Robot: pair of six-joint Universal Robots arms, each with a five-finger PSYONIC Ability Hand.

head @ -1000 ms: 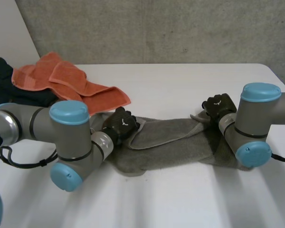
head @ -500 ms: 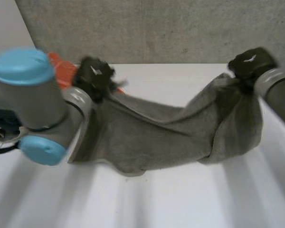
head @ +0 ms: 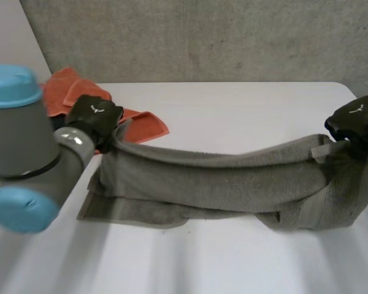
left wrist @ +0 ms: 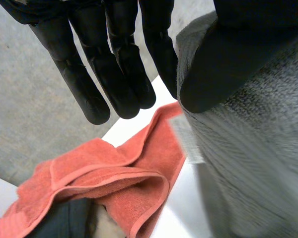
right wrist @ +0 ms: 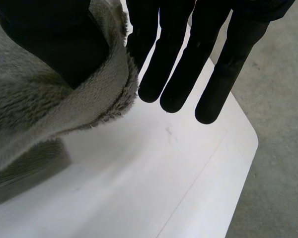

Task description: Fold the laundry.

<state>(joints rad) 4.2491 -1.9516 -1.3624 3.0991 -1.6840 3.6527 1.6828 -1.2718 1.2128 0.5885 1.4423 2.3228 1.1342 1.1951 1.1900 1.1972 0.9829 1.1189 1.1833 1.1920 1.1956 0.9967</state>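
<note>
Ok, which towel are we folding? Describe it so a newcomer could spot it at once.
On the white table, look across the middle. The grey towel stretches there in a long sagging band, its ends pinched by the left hand and right hand. It is grey and lifted at both ends, while the orange towel behind the left hand lies crumpled.

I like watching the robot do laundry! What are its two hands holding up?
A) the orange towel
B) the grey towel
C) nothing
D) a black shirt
B: the left hand and the right hand each pinch one end of the grey towel, which sags between them, while the orange towel lies on the table behind.
</note>
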